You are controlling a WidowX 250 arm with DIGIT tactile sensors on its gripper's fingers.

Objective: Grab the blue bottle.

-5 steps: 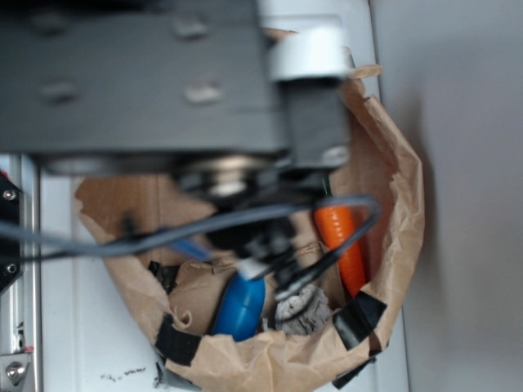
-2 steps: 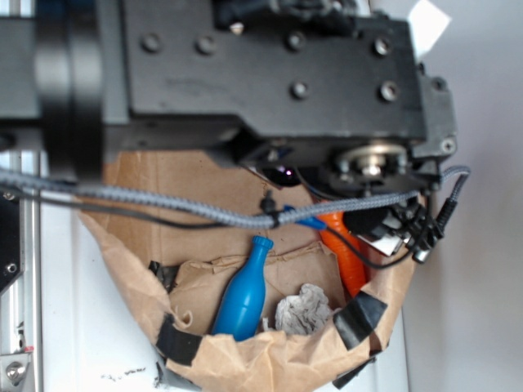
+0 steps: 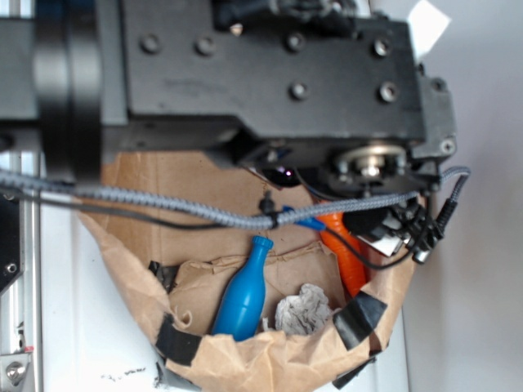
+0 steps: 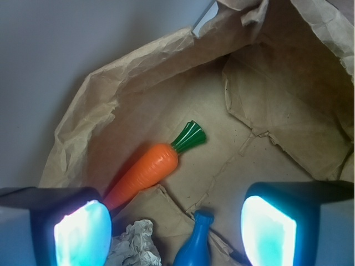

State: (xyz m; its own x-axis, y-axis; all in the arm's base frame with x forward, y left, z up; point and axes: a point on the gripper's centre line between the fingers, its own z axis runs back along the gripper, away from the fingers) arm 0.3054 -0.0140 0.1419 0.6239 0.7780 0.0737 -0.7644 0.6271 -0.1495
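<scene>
I see nothing moved since before: jaws spread wide (empty), blue bottle [image 4: 194, 245] between them, carrot [image 4: 151, 167] beyond.

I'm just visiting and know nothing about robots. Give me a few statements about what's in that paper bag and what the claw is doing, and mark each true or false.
1. The blue bottle is clamped in the gripper. False: the fingers stand apart on either side of the wrist view, holding nothing, with the bottle lying loose in the bag below them.
2. The toy carrot has a green top. True.
3. The crumpled wad of paper lies beside the bottle. True.
4. The bottle stands upright on its base. False: it lies on its side on the paper bag.
5. The bottle's neck points towards the carrot's side of the bag. True.
</scene>
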